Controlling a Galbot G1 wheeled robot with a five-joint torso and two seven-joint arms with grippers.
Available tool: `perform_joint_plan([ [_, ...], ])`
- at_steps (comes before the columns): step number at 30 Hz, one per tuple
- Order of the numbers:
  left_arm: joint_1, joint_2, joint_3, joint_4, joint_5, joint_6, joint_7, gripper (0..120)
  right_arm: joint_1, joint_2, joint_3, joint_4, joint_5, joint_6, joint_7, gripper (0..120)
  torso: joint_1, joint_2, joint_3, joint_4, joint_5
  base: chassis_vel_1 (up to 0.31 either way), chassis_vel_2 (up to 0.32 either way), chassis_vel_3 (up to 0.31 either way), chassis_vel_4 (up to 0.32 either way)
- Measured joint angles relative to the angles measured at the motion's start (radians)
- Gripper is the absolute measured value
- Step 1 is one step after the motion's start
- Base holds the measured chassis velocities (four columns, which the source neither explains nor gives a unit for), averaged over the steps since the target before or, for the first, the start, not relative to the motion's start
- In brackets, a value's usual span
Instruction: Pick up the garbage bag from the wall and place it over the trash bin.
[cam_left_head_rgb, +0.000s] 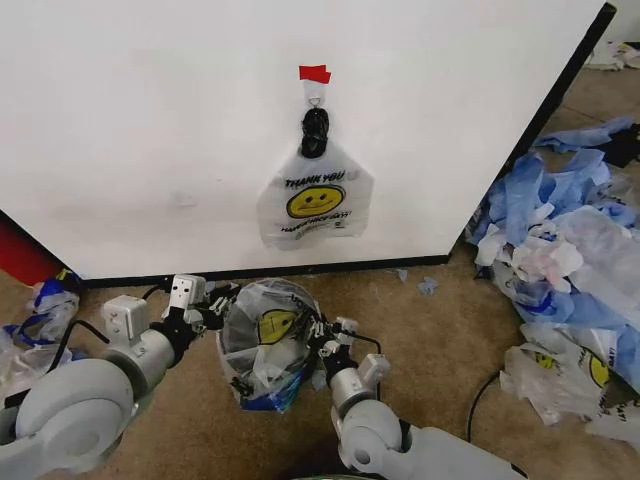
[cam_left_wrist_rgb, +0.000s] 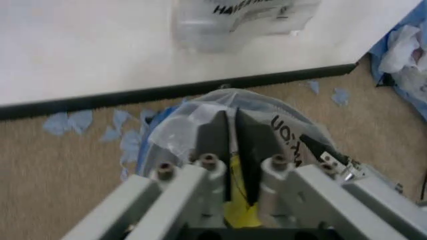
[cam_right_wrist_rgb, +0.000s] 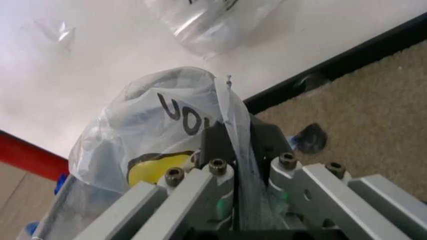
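Note:
A garbage bag (cam_left_head_rgb: 313, 200) with a yellow smiley face and "THANK YOU" print hangs on the white wall (cam_left_head_rgb: 150, 120), knotted black at a hook (cam_left_head_rgb: 314, 98) under red tape (cam_left_head_rgb: 314, 73). A second smiley bag (cam_left_head_rgb: 265, 325) bulges low in front of the black baseboard, between my two grippers. My left gripper (cam_left_head_rgb: 215, 312) is closing at its left edge, a narrow gap still between the dark fingers (cam_left_wrist_rgb: 217, 135). My right gripper (cam_left_head_rgb: 318, 340) is shut on its right edge (cam_right_wrist_rgb: 230, 115). The trash bin is hidden under this bag.
A big heap of blue and white plastic bags (cam_left_head_rgb: 570, 250) covers the carpet at the right. Blue scraps (cam_left_wrist_rgb: 67, 122) lie along the baseboard (cam_left_head_rgb: 380, 266). A red object (cam_left_head_rgb: 20, 255) stands at the far left. A black cable (cam_left_head_rgb: 480, 395) runs over the floor.

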Motion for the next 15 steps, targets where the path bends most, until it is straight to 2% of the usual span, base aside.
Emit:
perform_joint_plan([
  [6, -0.012, -0.043, 0.001, 0.005, -0.126, 0.011, -0.027, 0, 0.004, 0.007, -0.025, 0.002, -0.010, -0.002, 0.003, 1, 0.000, 0.000, 0.000, -0.0002, -0.0003, 0.000, 0.000, 0.000, 0.000],
  [8, -0.012, -0.046, 0.002, 0.005, -0.132, 0.011, -0.029, 0, 0.005, 0.008, -0.026, 0.002, -0.011, -0.002, 0.003, 1, 0.000, 0.000, 0.000, -0.0002, -0.0003, 0.000, 0.000, 0.000, 0.000],
  [10, -0.019, -0.083, 0.010, 0.014, -0.191, 0.017, -0.058, 0, 0.017, 0.018, -0.042, -0.001, -0.011, -0.003, 0.003, 1, 0.000, 0.000, 0.000, -0.0001, -0.0001, 0.000, 0.000, 0.000, 0.000],
  [15, -0.041, -0.142, 0.056, 0.041, -0.226, 0.019, -0.106, 0, 0.027, 0.031, -0.058, -0.005, -0.012, -0.004, 0.003, 1, 0.000, 0.000, 0.000, -0.0001, -0.0002, 0.000, 0.000, 0.000, 0.000],
])
